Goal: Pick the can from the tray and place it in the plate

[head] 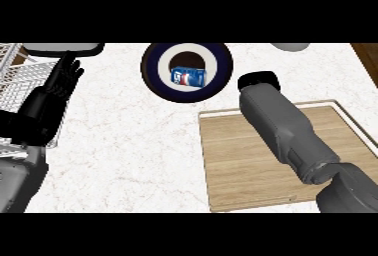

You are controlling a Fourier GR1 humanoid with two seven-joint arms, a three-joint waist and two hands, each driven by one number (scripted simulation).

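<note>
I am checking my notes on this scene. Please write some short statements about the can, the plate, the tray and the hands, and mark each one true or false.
1. The can lies on the plate. True.
2. The tray holds the can. False: it shows nothing on it.
3. The left hand has straight fingers. True.
4. The right hand grips the can. False: the right hand is hidden behind its forearm, and nothing touches the can.

Spreading white and faintly veined across the scene: marble counter [125, 145]. Standing at the far left edge: white wire rack [22, 75]. Lying just beyond it: flat grey rounded object [63, 48]. Peeking in at far right: pale rounded shape [290, 46] (mostly cut off), beside a brown strip [367, 57].
</note>
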